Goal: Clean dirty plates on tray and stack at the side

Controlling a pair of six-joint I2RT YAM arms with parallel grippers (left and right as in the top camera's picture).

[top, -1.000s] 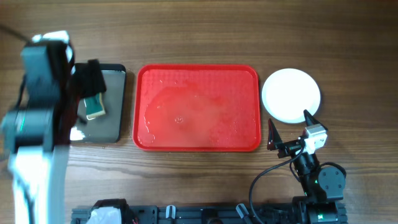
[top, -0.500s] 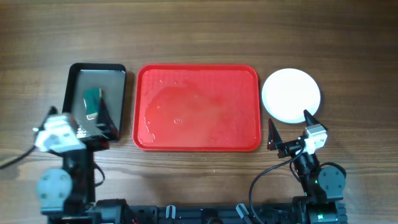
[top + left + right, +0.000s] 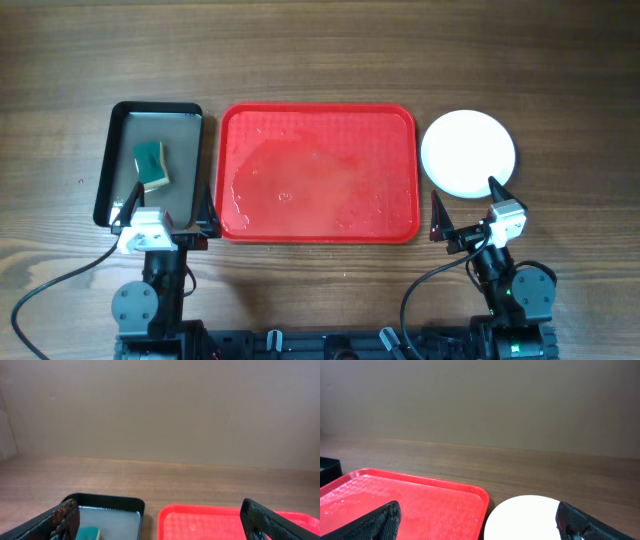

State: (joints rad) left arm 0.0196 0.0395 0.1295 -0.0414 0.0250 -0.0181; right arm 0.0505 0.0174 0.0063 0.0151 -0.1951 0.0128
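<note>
The red tray (image 3: 318, 172) lies in the middle of the table, wet and with no plates on it; it also shows in the left wrist view (image 3: 210, 522) and the right wrist view (image 3: 410, 500). A white plate (image 3: 468, 152) lies on the table right of the tray, also in the right wrist view (image 3: 525, 520). It tops the stack; any aqua plates are hidden beneath or out of view. My left gripper (image 3: 165, 208) is open and empty at the near edge, between the dark tray and the red tray. My right gripper (image 3: 468, 205) is open and empty, just near of the white plate.
A dark metal tray (image 3: 150, 165) with water and a green-and-yellow sponge (image 3: 151, 165) lies left of the red tray; it also shows in the left wrist view (image 3: 107, 510). Both arm bases stand at the near table edge.
My left arm has drawn back from over the dark metal tray to the near table edge. The sponge now lies uncovered in the dark tray. The right arm has not moved.
</note>
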